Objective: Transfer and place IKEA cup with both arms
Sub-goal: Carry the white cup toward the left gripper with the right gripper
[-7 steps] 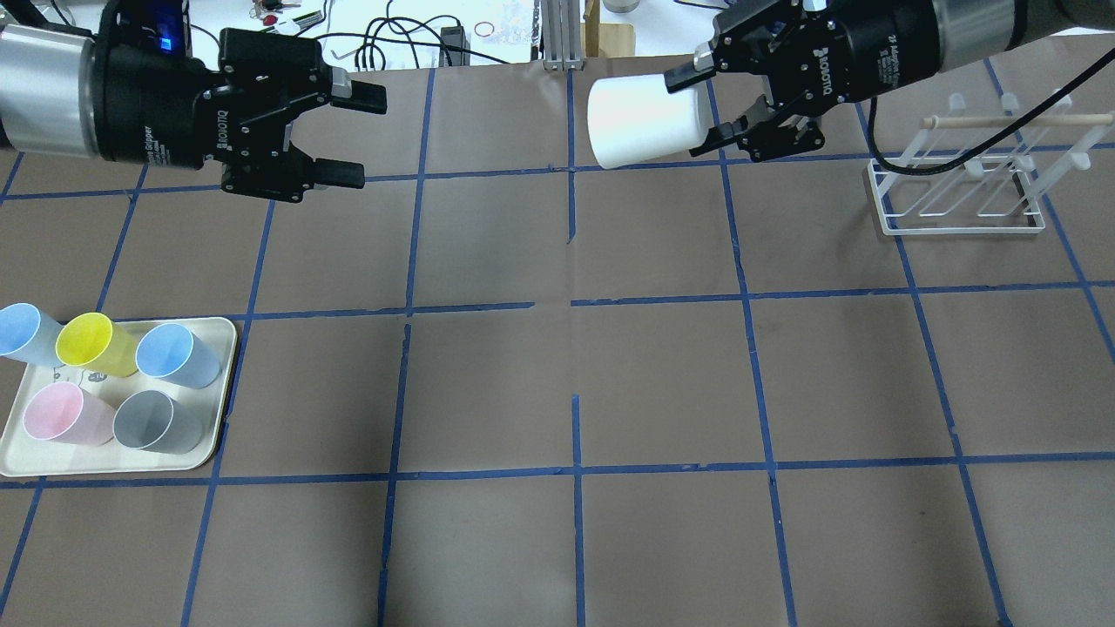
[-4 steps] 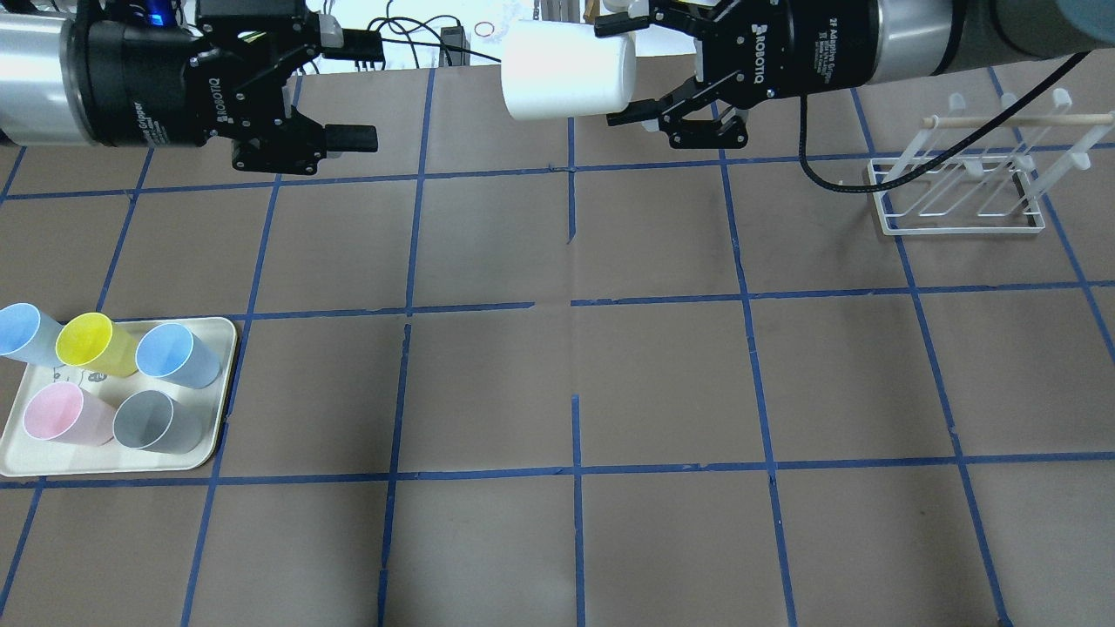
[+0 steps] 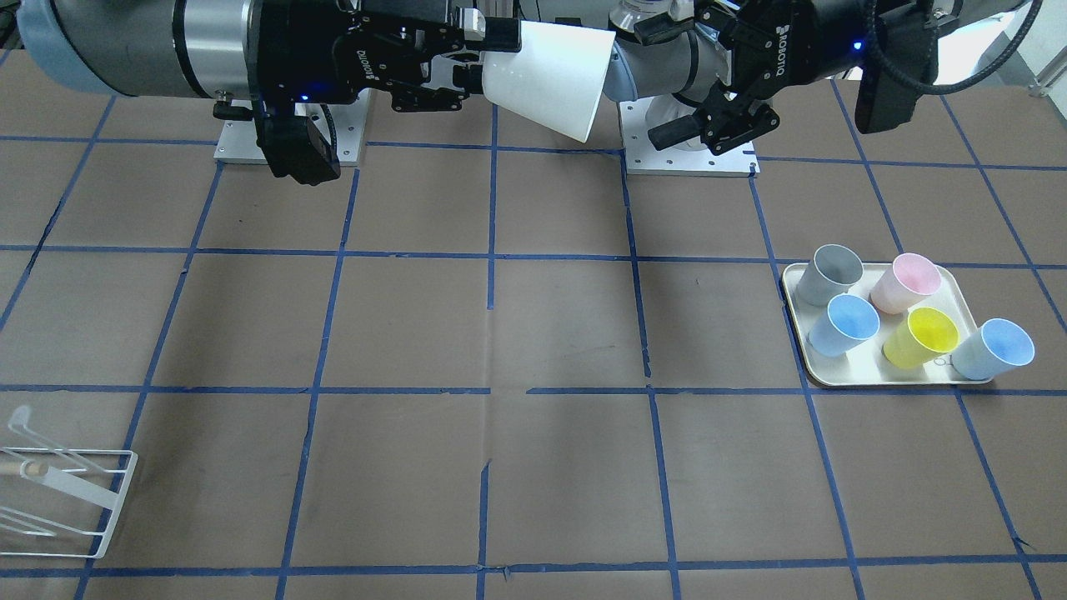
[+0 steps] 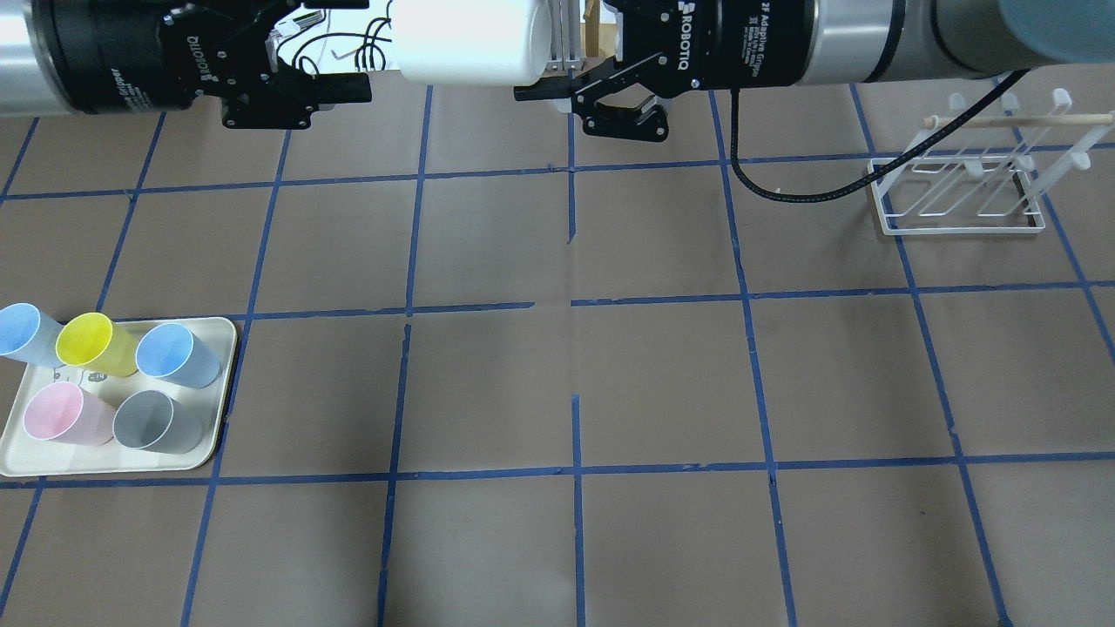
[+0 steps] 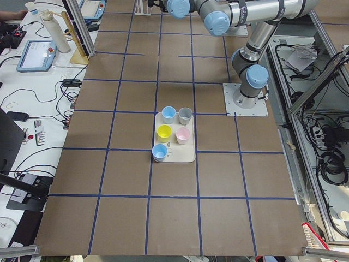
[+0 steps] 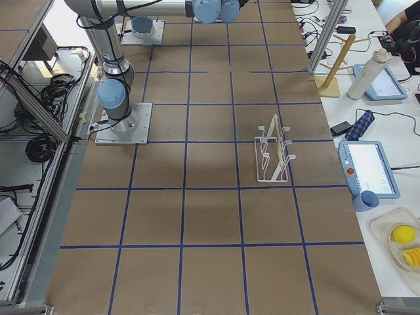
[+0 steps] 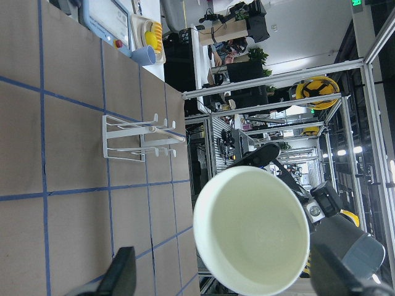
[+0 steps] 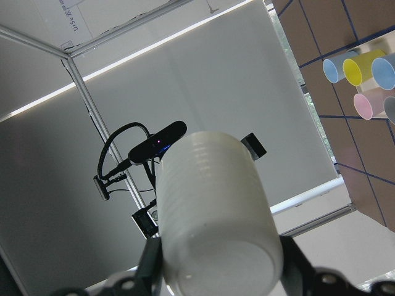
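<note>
The off-white IKEA cup lies on its side in the air over the table's far edge, and my right gripper is shut on its base end. It also shows in the front view and the right wrist view. Its open mouth faces my left gripper, which is open and empty. The left fingertips stand just short of the rim, one on each side in the left wrist view. In the front view the left gripper sits right of the cup, apart from it.
A cream tray at the near left holds pink, grey, yellow and blue cups; one more blue cup leans at its edge. A white wire rack stands at the far right. Cables and tools lie beyond the far edge.
My right gripper has carried the cup left and farther back, toward my left gripper. My left gripper has risen, still open.
</note>
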Controlling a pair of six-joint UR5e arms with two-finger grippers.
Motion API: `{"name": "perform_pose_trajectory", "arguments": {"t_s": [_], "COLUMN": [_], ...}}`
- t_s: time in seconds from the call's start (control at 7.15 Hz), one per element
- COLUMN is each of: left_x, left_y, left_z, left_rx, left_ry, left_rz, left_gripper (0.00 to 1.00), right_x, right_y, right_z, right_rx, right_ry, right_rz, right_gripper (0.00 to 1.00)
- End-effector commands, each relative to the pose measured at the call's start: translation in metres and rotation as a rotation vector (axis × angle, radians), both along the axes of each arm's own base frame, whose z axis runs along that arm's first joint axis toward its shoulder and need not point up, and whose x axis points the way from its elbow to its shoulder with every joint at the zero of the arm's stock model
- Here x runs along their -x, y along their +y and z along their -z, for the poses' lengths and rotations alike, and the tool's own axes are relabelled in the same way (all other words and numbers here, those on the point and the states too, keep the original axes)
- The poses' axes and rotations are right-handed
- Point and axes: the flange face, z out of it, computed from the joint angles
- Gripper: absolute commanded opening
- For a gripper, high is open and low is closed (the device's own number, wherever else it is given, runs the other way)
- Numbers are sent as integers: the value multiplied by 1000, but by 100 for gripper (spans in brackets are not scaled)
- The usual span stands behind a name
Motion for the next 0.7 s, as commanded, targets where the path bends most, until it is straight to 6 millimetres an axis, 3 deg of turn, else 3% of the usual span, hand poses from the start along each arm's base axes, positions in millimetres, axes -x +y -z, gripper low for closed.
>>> {"name": "perform_pose_trajectory", "arguments": {"t_s": [0.0, 0.14, 0.56], "left_x": [1, 2, 11], "left_y": [6, 8, 11], "left_z": [-24, -39, -37], "left_rx": [36, 32, 33], "left_ry": [-14, -11, 11], "left_rz": [-6, -15, 0], "left_gripper": [100, 100, 100], "right_x": [-2, -2, -2], "right_y": [1, 1, 1], "right_z": [0, 0, 1], "right_rx": [0, 0, 0], "right_ry": [-1, 0, 5], "right_rz": [-3, -4, -9], "right_gripper": [31, 31, 31]}}
